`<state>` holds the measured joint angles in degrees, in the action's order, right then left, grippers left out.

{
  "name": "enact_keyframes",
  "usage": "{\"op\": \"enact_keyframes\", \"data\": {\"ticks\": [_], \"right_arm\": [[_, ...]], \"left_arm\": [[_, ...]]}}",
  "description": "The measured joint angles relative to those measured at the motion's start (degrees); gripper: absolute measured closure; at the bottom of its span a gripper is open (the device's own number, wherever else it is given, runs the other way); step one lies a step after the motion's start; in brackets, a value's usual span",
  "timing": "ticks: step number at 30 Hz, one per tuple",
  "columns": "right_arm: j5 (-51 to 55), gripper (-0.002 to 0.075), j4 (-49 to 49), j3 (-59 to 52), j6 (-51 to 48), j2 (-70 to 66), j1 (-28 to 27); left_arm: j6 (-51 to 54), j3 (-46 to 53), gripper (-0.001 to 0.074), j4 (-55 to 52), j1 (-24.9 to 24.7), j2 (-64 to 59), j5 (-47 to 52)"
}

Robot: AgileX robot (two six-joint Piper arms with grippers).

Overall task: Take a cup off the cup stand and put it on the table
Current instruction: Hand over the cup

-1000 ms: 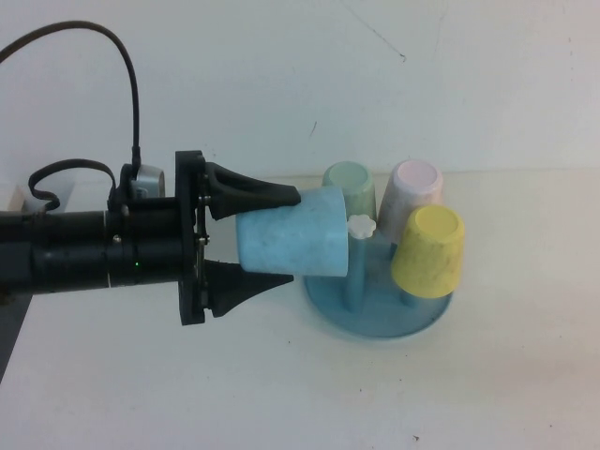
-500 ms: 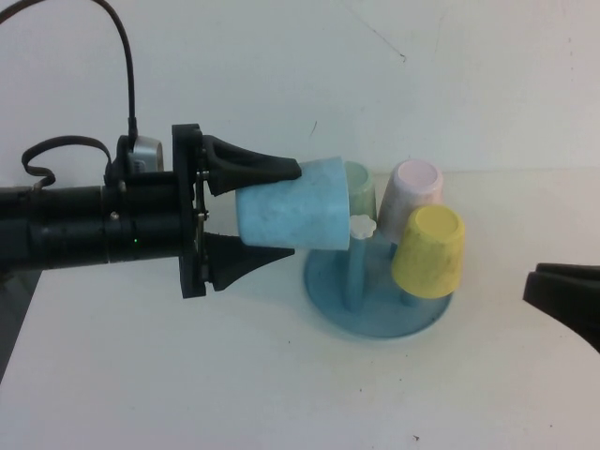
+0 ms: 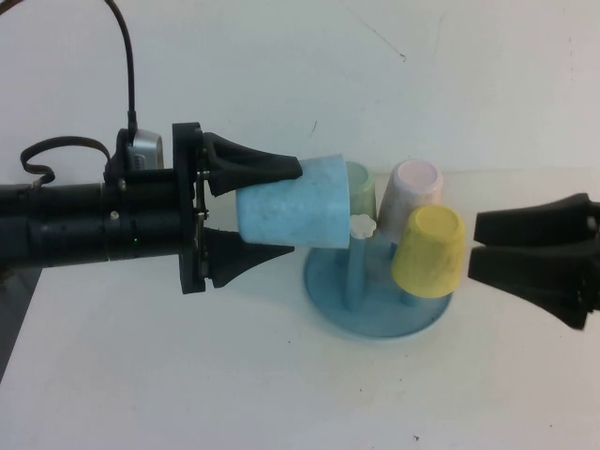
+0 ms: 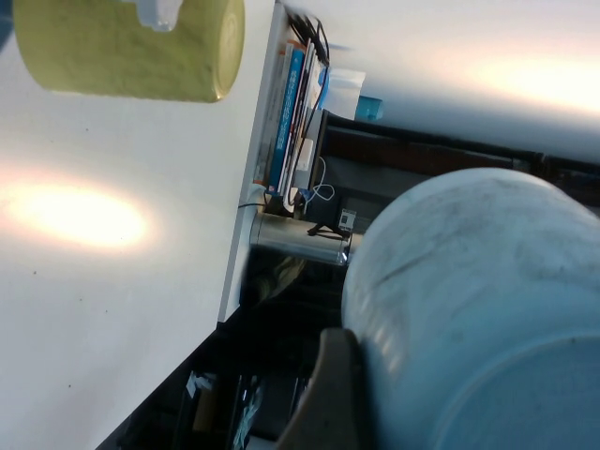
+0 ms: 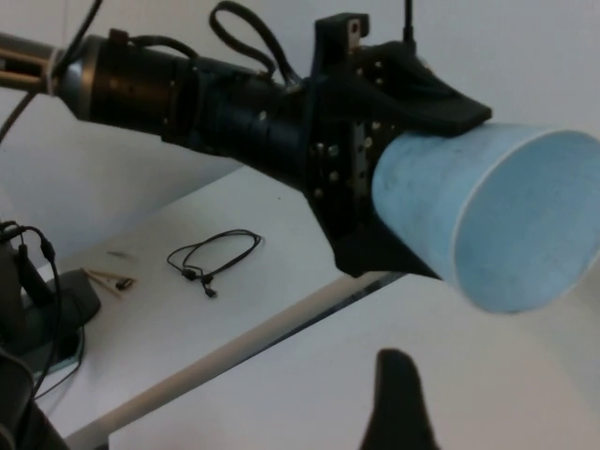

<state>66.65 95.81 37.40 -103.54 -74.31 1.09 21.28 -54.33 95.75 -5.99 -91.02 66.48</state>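
Note:
My left gripper [image 3: 295,211] is shut on the light blue cup [image 3: 281,223]. It holds the cup on its side in the air, just left of the blue cup stand [image 3: 375,317], with the cup's mouth facing the stand's white flower knob [image 3: 361,226]. The cup fills the lower right of the left wrist view [image 4: 469,328] and shows in the right wrist view [image 5: 506,220]. My right gripper [image 3: 474,246] hovers at the right of the stand, pointing at it, empty, with its fingers [image 5: 398,403] wide open.
A yellow cup [image 3: 428,251], a pink cup [image 3: 414,192] and a pale green cup [image 3: 362,187] hang upside down on the stand's pegs. The white table [image 3: 281,394] spreads in front of the stand. A black cable [image 5: 216,258] lies on another surface behind.
My right gripper came in from the right edge and moved left toward the stand. My left gripper lifted the blue cup slightly and has held nearly still since.

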Motion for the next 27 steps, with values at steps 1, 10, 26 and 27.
{"op": "enact_keyframes", "data": {"ticks": [1, 10, 26, 27], "right_arm": [[0.0, 0.0268, 0.0, 1.0, 0.0, -1.6, 0.1], [0.0, 0.0265, 0.2, 10.1, -1.0, -13.6, 6.9], [0.0, 0.0265, 0.4, 25.0, -1.6, -24.5, 16.7], [0.0, 0.0267, 0.4, 25.3, -1.6, -25.0, 17.2]], "left_arm": [[0.1, 0.0, 0.0148, 0.0, 0.0, 0.0, 0.0], [0.9, 0.0, 0.0148, 0.0, 0.0, 0.0, 0.0], [1.1, 0.0, 0.0148, 0.0, 0.0, 0.0, 0.0], [1.1, 0.0, 0.0148, 0.0, 0.0, 0.0, 0.0]]}}
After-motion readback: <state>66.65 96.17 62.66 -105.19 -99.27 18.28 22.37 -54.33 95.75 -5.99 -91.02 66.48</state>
